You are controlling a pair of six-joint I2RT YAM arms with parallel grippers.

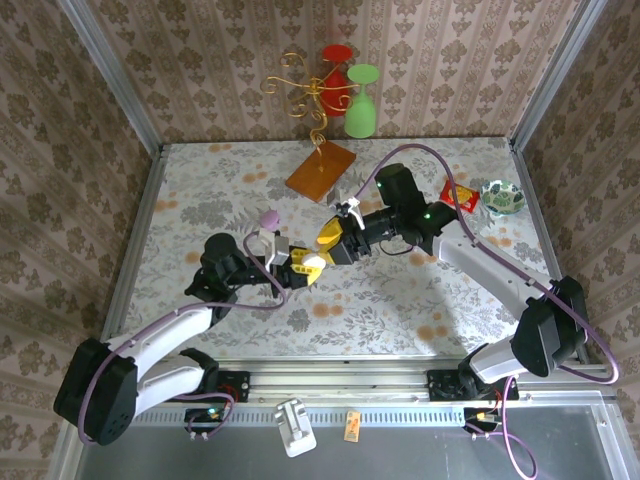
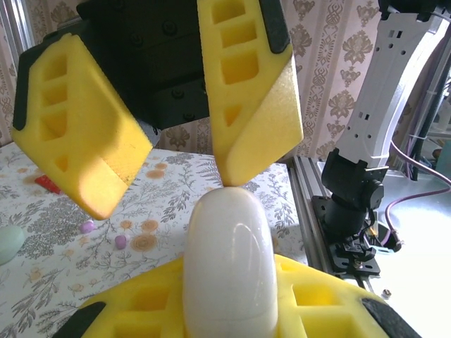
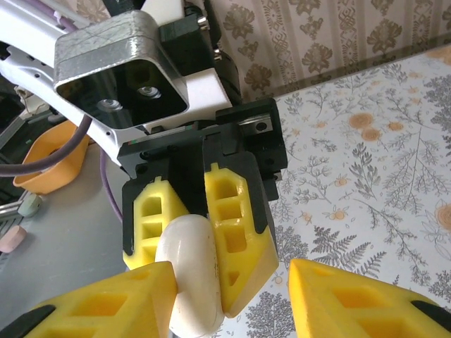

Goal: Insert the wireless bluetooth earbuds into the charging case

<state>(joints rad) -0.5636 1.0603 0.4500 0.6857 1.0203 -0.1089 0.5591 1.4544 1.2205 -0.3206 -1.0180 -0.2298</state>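
The charging case [image 2: 229,267] is a smooth white pebble with its lid down. My left gripper [image 1: 303,266] is shut on the charging case [image 1: 314,263] above the table's middle. My right gripper [image 1: 330,247] faces it with its jaws apart. In the left wrist view one of its yellow fingertips [image 2: 243,172] touches the case's far end and the other [image 2: 99,190] stands off to the side. In the right wrist view the case [image 3: 190,274] sits against my near left finger [image 3: 99,303], with a gap to the right finger [image 3: 359,296]. Two tiny pinkish pieces [image 2: 120,241] lie on the table; I cannot tell if they are the earbuds.
A wooden base with a gold wire stand [image 1: 320,172] is at the back, with a red glass [image 1: 335,85] and a green glass [image 1: 362,100] hanging upside down from it. A red packet [image 1: 458,195] and a small dish [image 1: 503,197] lie at the right. A metal rail [image 1: 340,382] runs along the near edge.
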